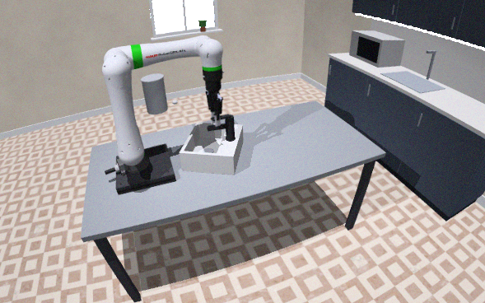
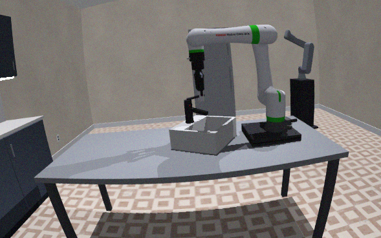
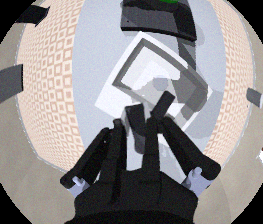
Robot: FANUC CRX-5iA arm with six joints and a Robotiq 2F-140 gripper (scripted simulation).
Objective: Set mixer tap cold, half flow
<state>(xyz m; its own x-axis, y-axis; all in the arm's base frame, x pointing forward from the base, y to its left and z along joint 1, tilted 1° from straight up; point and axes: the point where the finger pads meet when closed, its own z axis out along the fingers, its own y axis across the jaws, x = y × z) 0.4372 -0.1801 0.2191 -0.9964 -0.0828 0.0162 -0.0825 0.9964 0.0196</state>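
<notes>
A black mixer tap (image 1: pixel 230 131) (image 2: pixel 189 114) stands on the back rim of a white sink basin (image 1: pixel 207 164) (image 2: pixel 192 146) (image 3: pixel 113 102). Its spout (image 1: pixel 216 128) (image 2: pixel 200 111) reaches out over the basin. A red dot (image 2: pixel 189 105) shows on the tap body in the exterior view; I see no blue dot. The short black lever (image 1: pixel 221 118) (image 2: pixel 193 97) sits on top of the tap. My gripper (image 1: pixel 216 116) (image 2: pixel 201 93) (image 3: pixel 137 110) comes straight down from above and is shut on the lever's end.
The basin stands on a grey table (image 1: pixel 302 152) (image 2: pixel 108 162). The arm's black base plate (image 1: pixel 146 174) (image 2: pixel 271 134) is beside the basin. A grey cylinder (image 1: pixel 154 94) and a black pedestal (image 2: pixel 302 101) stand behind. A kitchen counter (image 1: pixel 426 107) is off to one side.
</notes>
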